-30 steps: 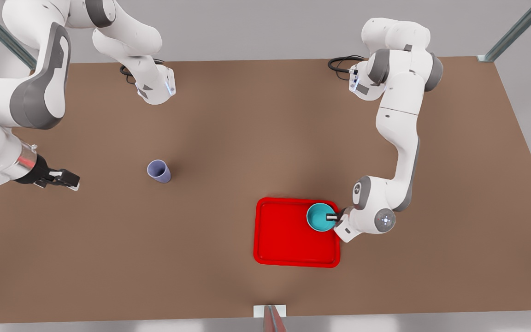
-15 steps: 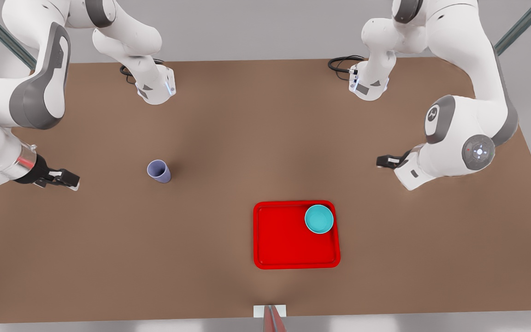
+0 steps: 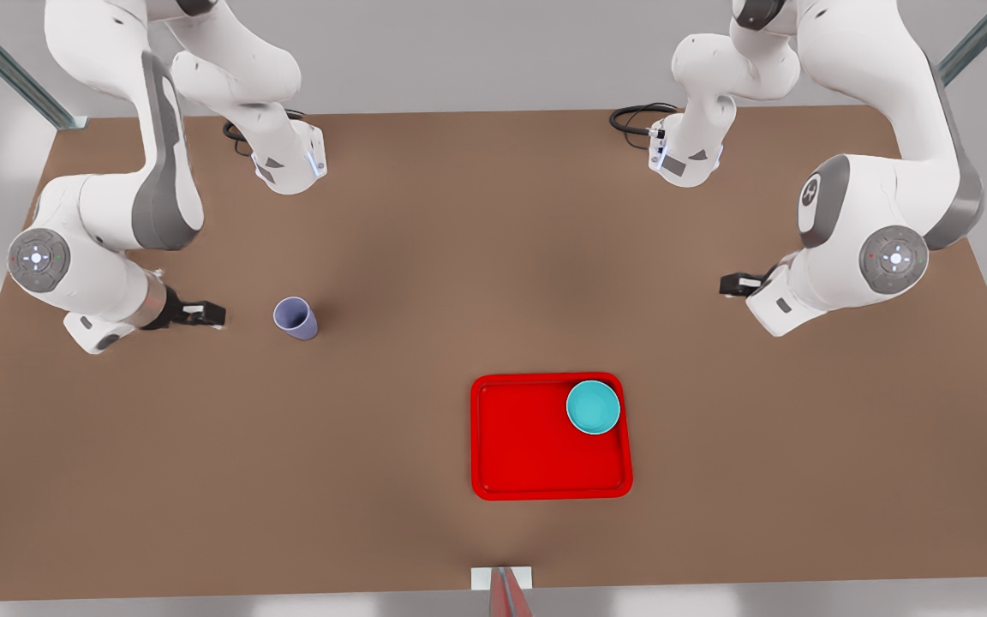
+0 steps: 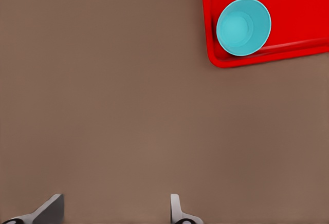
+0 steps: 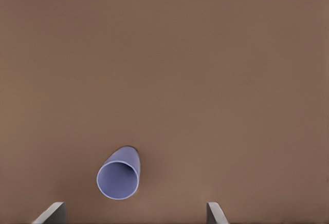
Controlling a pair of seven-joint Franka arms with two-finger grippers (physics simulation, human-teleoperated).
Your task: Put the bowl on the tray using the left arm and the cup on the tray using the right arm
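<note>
Front view: bowl [image 3: 593, 407] sits in tray [image 3: 536, 463] corner; my left gripper [image 3: 732, 284] has backed well away, right gripper [image 3: 206, 314] has closed in beside cup [image 3: 295, 318].
Left wrist: fingers [image 4: 177, 211] spread, empty.
Right wrist: fingers [image 5: 215, 212] spread, cup near. Cup next.

Two white arms with grey joints rise from bases at the far edge and bend down into the scene from either side. On the front view's right, the left arm curls high over its base, its wrist hanging low and turned inward; the left gripper [image 3: 732, 283] points toward the middle, and its wrist view shows the left gripper [image 4: 114, 209] with fingers spread wide, nothing between them. On the front view's left, the right arm folds down steeply, its forearm reaching inward; the right gripper [image 3: 206, 315] [image 5: 134, 212] likewise has its fingers parted and bare.
</note>
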